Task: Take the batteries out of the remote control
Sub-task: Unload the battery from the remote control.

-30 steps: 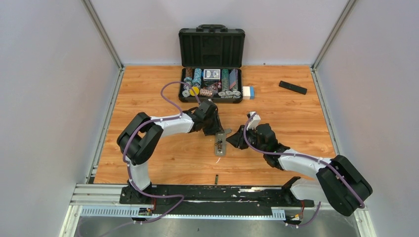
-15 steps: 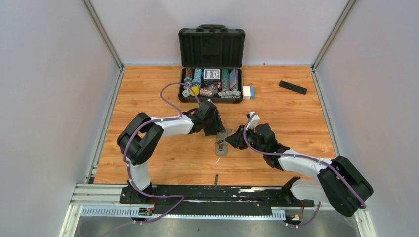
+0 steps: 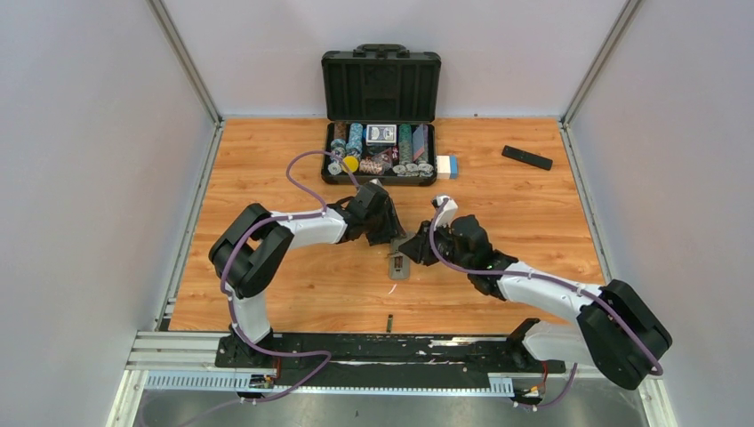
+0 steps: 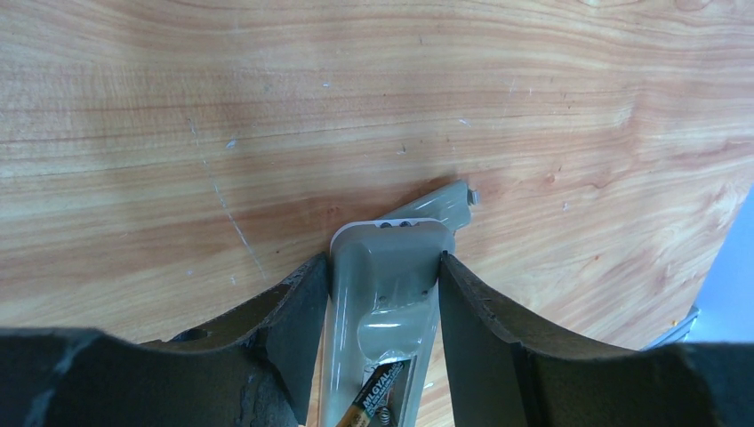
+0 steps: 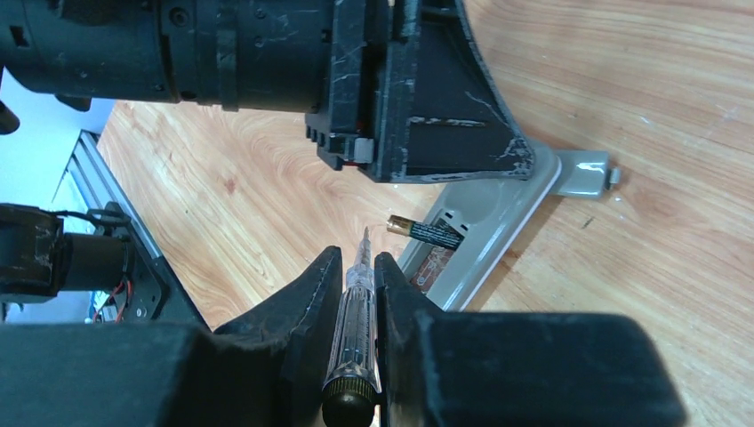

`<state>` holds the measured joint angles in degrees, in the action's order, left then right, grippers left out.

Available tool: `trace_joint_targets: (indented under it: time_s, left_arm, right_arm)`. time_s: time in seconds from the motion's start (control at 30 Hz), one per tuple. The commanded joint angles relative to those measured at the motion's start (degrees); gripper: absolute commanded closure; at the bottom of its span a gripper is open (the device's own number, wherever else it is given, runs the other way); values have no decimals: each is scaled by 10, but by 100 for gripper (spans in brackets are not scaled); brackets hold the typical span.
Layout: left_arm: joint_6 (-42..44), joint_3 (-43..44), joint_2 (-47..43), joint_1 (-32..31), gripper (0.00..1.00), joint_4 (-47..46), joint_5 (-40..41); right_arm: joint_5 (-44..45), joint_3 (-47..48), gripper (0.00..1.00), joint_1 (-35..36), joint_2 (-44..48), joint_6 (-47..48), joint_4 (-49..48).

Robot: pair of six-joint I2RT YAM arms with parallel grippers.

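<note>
One battery (image 5: 427, 233) sits in the open compartment of the grey remote (image 5: 489, 213), its brass end poking out towards me and its label facing up. The remote lies flat on the wooden table (image 3: 267, 178), about midway between the two arms. A flat grey piece (image 4: 449, 200) sticks out from beneath its far end.

The left gripper (image 4: 382, 267) is partly open around that far end, one finger (image 4: 293, 320) beside each long side. The right gripper (image 5: 356, 256) is closed tight on a clear-handled screwdriver (image 5: 354, 329), whose tip points at the battery's brass end from just beside it. I can't tell whether they touch.

A slim dark piece (image 3: 389, 322) lies by the near edge, too small for me to say whether it is another battery. At the back stands an open black case (image 3: 381, 84) holding poker chips (image 3: 356, 138) and a card deck (image 3: 381, 133). A small white and blue box (image 3: 446, 165) rests against the case's right side. Well off to the right lies a black remote (image 3: 526, 157).
</note>
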<state>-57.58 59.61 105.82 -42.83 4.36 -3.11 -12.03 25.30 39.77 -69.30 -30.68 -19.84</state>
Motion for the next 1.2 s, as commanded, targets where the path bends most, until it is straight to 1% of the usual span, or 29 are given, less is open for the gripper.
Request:
trace_joint_targets:
  time_s: [0.0, 0.27, 0.43, 0.53, 0.63, 0.77, 0.8, 1.0, 1.1, 1.17]
  left_arm:
    - [5, -46, 58, -10, 43, 105, 16]
    - [9, -42, 54, -10, 43, 115, 18]
    - [12, -28, 52, -10, 43, 145, 21]
    - [5, -27, 49, -10, 43, 153, 17]
    - [2, -26, 48, -10, 43, 158, 17]
    - [-1, -25, 50, -10, 44, 165, 19]
    - [-2, -25, 52, -10, 44, 166, 19]
    - [-2, -16, 60, -11, 45, 185, 25]
    - [-8, -6, 66, -12, 46, 204, 29]
    - [-15, -5, 69, -13, 47, 210, 29]
  right_arm:
    - [16, 40, 100, 24, 9, 48, 56]
    - [69, 23, 100, 37, 80, 37, 99]
    - [112, 6, 100, 37, 121, 20, 126]
    - [120, 8, 100, 37, 112, 14, 139]
    - [119, 22, 100, 38, 84, 4, 157]
    - [120, 25, 100, 43, 68, 1, 160]
    - [139, 26, 100, 45, 67, 1, 163]
    - [172, 32, 100, 52, 70, 7, 178]
    - [185, 21, 100, 53, 67, 4, 156]
    - [186, 5, 100, 53, 57, -3, 119]
